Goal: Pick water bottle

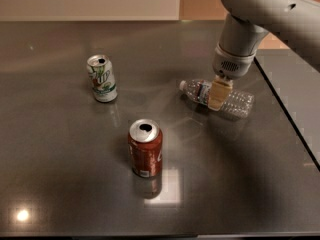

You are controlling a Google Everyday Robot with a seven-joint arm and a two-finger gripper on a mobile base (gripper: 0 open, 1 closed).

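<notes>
The water bottle lies on its side on the dark table, right of centre, with its white cap pointing left and its label near the neck. It is clear and ribbed. My gripper hangs from the grey arm at the upper right and is down at the bottle's middle, just right of the label, touching or very close to it. The bottle rests on the table.
A white-and-green soda can stands upright at the left. A red soda can stands upright in the front middle. The table has a seam or edge running diagonally at the right.
</notes>
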